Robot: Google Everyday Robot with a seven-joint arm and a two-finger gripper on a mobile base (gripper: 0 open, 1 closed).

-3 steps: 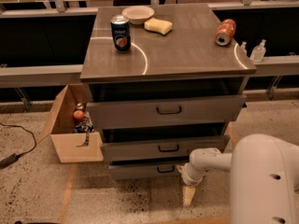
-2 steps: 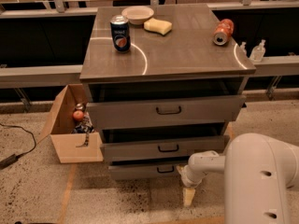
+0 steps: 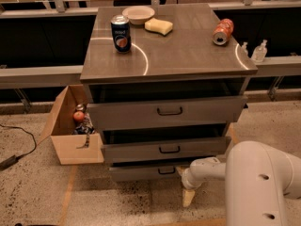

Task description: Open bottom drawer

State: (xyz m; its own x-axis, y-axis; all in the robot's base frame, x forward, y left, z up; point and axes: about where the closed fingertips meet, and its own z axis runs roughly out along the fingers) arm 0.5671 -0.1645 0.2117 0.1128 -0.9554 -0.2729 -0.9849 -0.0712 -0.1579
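Observation:
The bottom drawer [image 3: 141, 173] is the thin, lowest grey front of the cabinet, with a small dark curved handle [image 3: 166, 171]. It stands slightly out from the cabinet body. My gripper [image 3: 188, 197] hangs low by the floor, just right of the handle and in front of the drawer's right half, pointing down. It is apart from the handle and holds nothing that I can see. The white forearm [image 3: 207, 169] runs from it to the right.
The middle drawer [image 3: 164, 149] and top drawer [image 3: 167, 111] sit above. A blue can [image 3: 121, 33], bowl [image 3: 138, 14], sponge [image 3: 159, 26] and orange can [image 3: 222, 31] are on the cabinet top. An open cardboard box [image 3: 70, 140] stands at the left. My white body [image 3: 263, 187] fills the lower right.
My white body and forearm have shifted a little left, toward the cabinet. The gripper stays low by the bottom drawer's right half. The drawers have not moved.

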